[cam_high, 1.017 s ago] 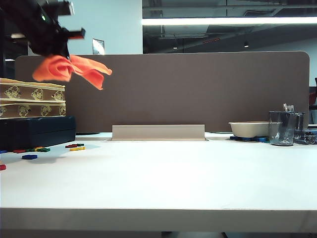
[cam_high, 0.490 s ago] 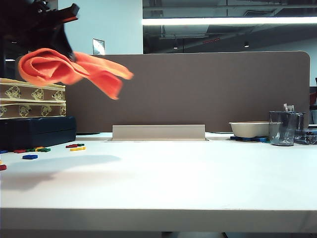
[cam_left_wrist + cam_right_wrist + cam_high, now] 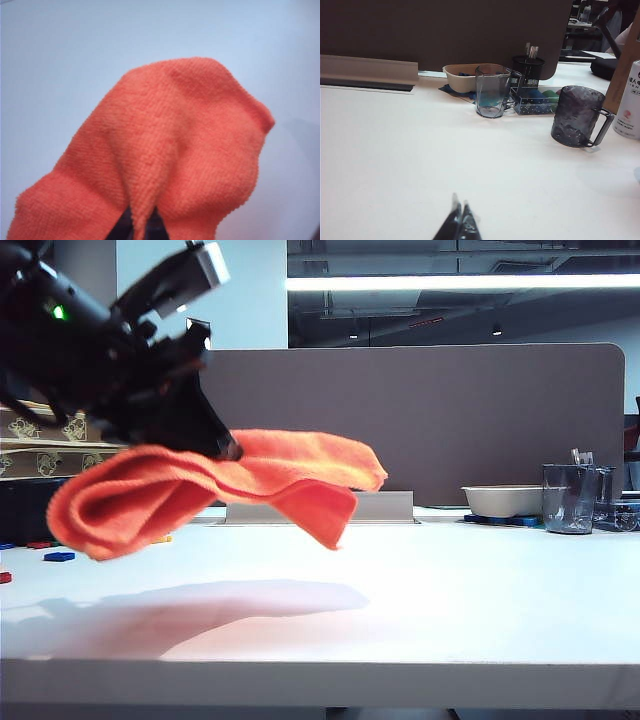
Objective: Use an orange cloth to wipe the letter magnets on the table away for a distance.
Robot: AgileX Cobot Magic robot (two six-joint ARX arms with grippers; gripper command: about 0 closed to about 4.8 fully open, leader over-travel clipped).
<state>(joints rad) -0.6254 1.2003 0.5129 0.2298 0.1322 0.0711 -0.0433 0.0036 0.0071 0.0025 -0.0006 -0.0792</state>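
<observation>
My left gripper (image 3: 226,449) is shut on the orange cloth (image 3: 200,490), which hangs in a long fold a little above the table (image 3: 420,590), left of the middle. The left wrist view is filled by the orange cloth (image 3: 170,150), with a ridge of it pinched at my left gripper (image 3: 142,226). A few letter magnets (image 3: 58,556) lie at the far left of the table, partly behind the cloth. My right gripper (image 3: 460,212) is shut on nothing and hovers low over bare white table (image 3: 395,150); it does not show in the exterior view.
A brown partition (image 3: 480,420) closes off the back, with a grey cable tray (image 3: 385,506) at its foot. A bowl (image 3: 503,500) and glass cup (image 3: 570,498) stand back right. Near the right gripper are a clear mug (image 3: 492,90), dark mug (image 3: 577,116), pen holder (image 3: 528,67) and can (image 3: 630,100).
The left arm has swung down and to the right with the cloth, from high at the upper left to just above the table. The cloth now looks larger and trails rightward.
</observation>
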